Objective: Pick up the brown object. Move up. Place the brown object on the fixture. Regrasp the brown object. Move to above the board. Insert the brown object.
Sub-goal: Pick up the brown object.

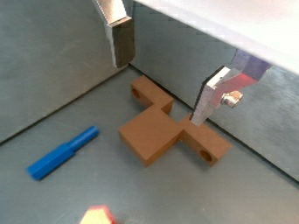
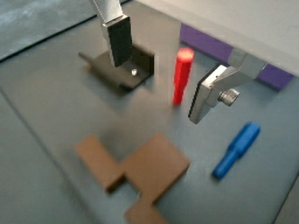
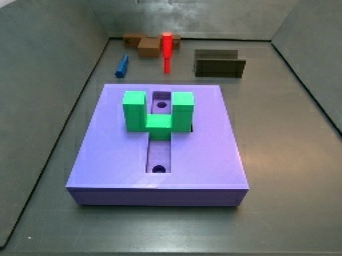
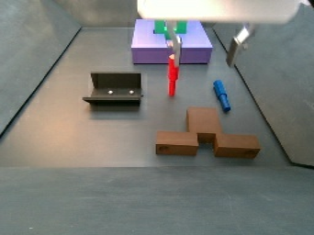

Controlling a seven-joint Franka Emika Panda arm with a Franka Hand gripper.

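Note:
The brown object lies flat on the grey floor as a stepped brown piece with a round hole at each end; it also shows in a side view and far back in the other. My gripper hangs above the floor, open, with nothing between its fingers. In a wrist view the brown object lies below the gripper, apart from it. The fixture stands on the floor beside the brown object. The purple board carries a green block.
A red peg stands upright between the fixture and the brown object. A blue peg lies on the floor close to the brown object. Grey walls enclose the floor on all sides.

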